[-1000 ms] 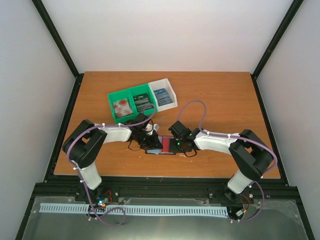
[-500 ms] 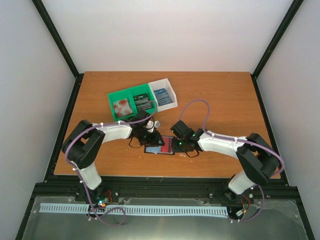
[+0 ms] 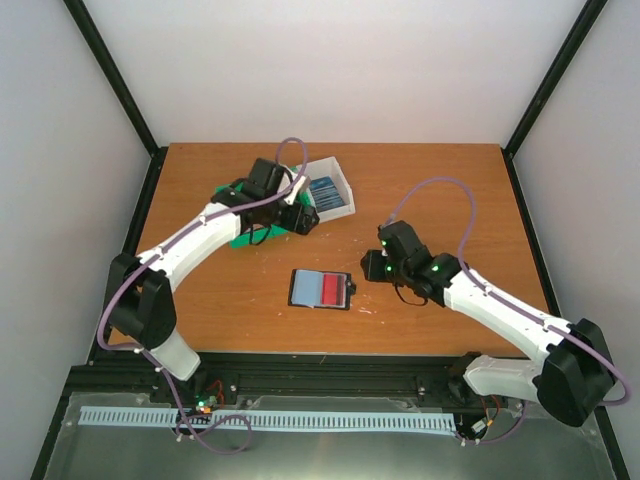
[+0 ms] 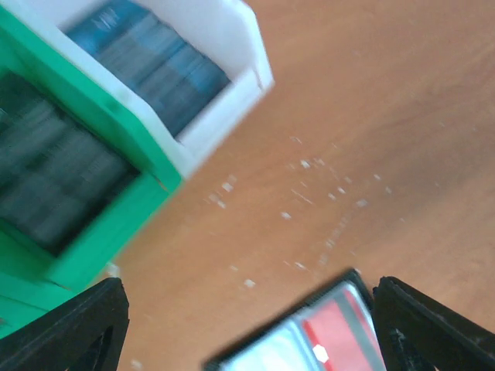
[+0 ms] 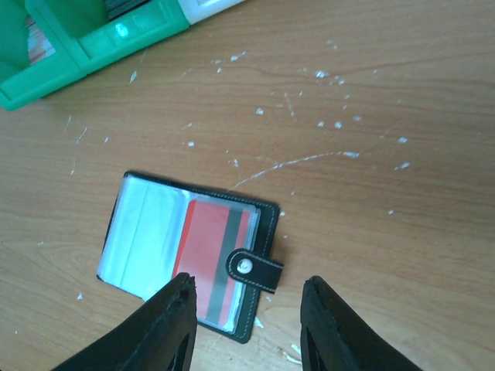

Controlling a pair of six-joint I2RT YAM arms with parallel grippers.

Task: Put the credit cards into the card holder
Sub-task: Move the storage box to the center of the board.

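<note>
Both arms are off the card holder (image 3: 320,289) now: a second ago they were crowded over it, and now it lies alone and open on the table (image 3: 450,180), a red card (image 5: 209,247) tucked in the sleeve beside the snap tab. The left gripper (image 3: 303,213) has swung up over the green and white bin (image 4: 147,131), jaws spread wide and empty, close to the dark cards (image 3: 322,190), so this looks like the next pick. The right gripper (image 5: 249,325) has backed off to the holder's right, jaws parted, holding nothing.

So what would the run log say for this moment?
left gripper: open, by bin | right gripper: open, near card holder | red card: in holder
</note>
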